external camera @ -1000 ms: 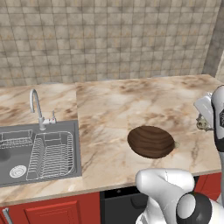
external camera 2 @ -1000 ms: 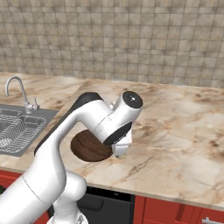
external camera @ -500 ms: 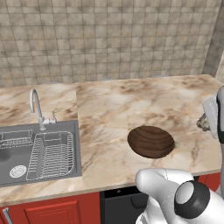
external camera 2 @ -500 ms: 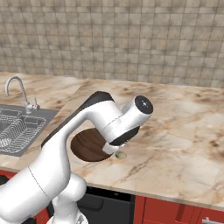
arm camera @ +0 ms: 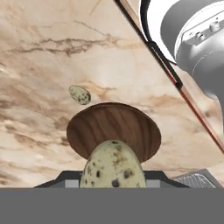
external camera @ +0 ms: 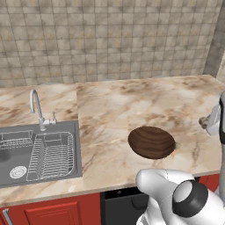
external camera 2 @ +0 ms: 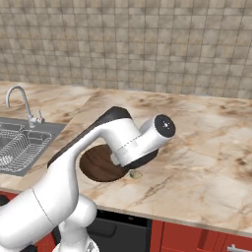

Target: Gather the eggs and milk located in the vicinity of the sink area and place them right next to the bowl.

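Observation:
A speckled pale egg point(arm camera: 111, 164) sits between the fingertips of my gripper point(arm camera: 112, 180), which is shut on it. In the left base view the gripper point(external camera: 205, 123) hangs at the right edge, above the counter and right of the dark wooden bowl point(external camera: 151, 141). Another egg point(arm camera: 79, 94) lies on the marble just beside the bowl point(arm camera: 114, 127), apart from its rim; it also shows at the bowl's right side as a small tan lump point(external camera 2: 136, 173). The bowl point(external camera 2: 98, 165) is partly hidden by my arm. The milk is out of view.
The steel sink point(external camera: 11, 163) with a wire rack point(external camera: 50, 154) and chrome faucet point(external camera: 34, 104) lies far left of the bowl. The counter's front edge point(external camera: 88, 186) runs just below the bowl. The tiled wall stands behind.
My hand has swung to the right, away from the bowl, with the egg still in it. This has uncovered the egg lying beside the bowl in the right base view.

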### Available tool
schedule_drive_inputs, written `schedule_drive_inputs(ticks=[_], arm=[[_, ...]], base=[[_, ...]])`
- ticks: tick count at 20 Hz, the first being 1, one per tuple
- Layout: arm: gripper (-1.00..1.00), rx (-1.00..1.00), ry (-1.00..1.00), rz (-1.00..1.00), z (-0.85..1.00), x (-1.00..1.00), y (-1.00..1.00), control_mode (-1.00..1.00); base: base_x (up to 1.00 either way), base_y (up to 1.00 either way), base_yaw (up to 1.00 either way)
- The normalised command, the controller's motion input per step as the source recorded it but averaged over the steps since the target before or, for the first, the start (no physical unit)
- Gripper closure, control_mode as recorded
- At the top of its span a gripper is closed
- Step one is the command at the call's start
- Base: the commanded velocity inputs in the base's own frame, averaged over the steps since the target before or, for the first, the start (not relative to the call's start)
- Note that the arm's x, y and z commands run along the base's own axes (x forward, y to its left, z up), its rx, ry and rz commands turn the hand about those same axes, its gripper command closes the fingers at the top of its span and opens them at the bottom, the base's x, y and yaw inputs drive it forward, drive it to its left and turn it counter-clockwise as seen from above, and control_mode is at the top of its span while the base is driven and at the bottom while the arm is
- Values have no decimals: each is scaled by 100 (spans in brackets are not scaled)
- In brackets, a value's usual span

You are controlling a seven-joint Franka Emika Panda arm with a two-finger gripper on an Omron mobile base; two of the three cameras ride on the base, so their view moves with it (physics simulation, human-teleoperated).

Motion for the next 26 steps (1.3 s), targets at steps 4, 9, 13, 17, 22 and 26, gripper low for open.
schedule_drive_inputs(ticks=[4, 9, 13, 17, 22, 26], arm=[[100, 11, 0, -10, -13, 0, -39, -100], [100, 5, -3, 0, -29, 0, -33, -100], [100, 0, -5, 0, -43, 0, -7, -100], [100, 0, -10, 0, -60, 0, 0, -100], [100, 0, -16, 0, -59, -3, 8, -100], [100, 0, -8, 0, -43, 0, 11, -100]], base=[[0, 0, 0], [0, 0, 0], [0, 0, 0], [0, 0, 0], [0, 0, 0], [0, 0, 0]])
